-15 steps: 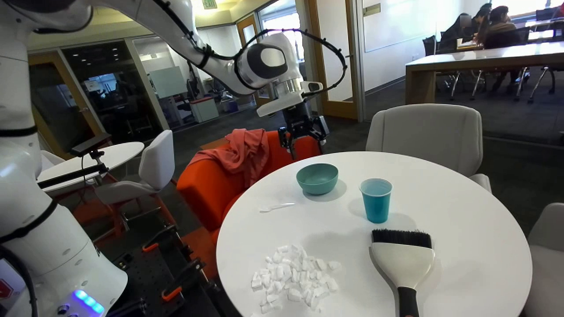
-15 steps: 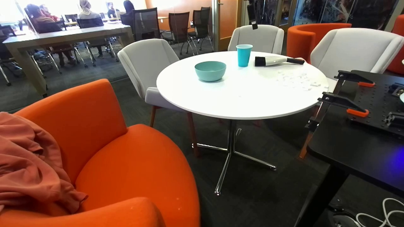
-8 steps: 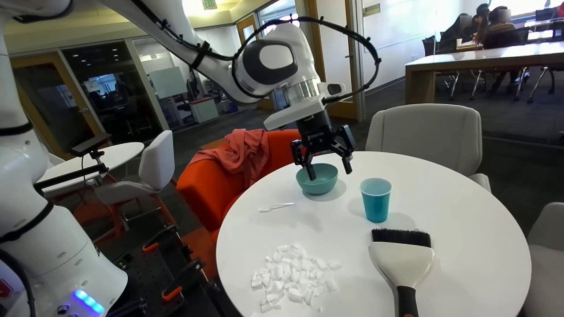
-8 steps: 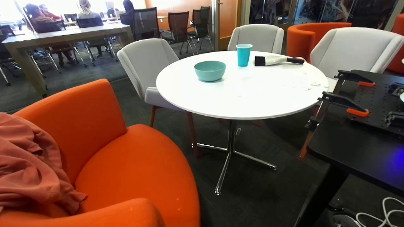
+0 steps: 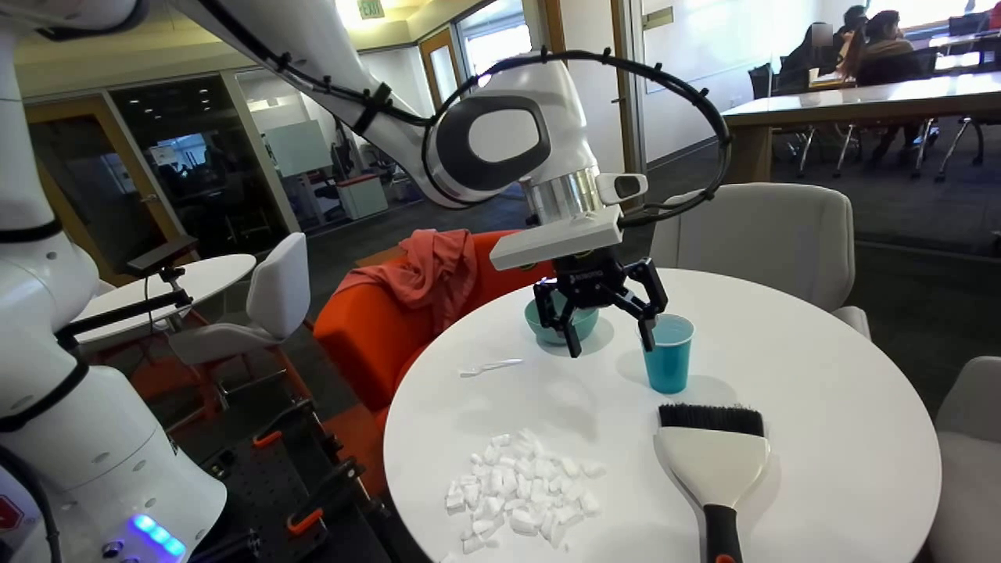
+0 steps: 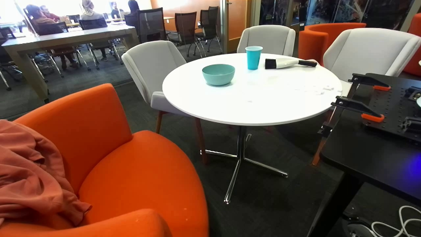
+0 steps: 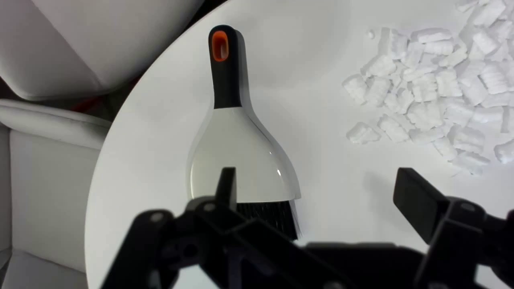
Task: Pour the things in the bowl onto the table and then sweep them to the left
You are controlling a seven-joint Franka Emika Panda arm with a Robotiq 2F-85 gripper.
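Observation:
White foam-like things lie heaped on the near part of the round white table; the wrist view has the same things at upper right. The teal bowl stands upright on the table and is partly covered by my gripper in an exterior view. Pointing down, the gripper hangs above the table, in front of the bowl and beside the cup as seen there. Its fingers are wide apart with nothing between them. In the wrist view one of the fingers stands over bare tabletop, the other overlaps the brush.
A white hand brush with black bristles and a black handle lies on the table to the right of the heap. A blue cup stands upright behind it. A small white utensil lies near the bowl. Chairs surround the table.
My gripper has come from beyond the table's far edge, past the bowl, to above the table, moving right and lower in the exterior picture. Bowl, cup, brush and white things have not moved.

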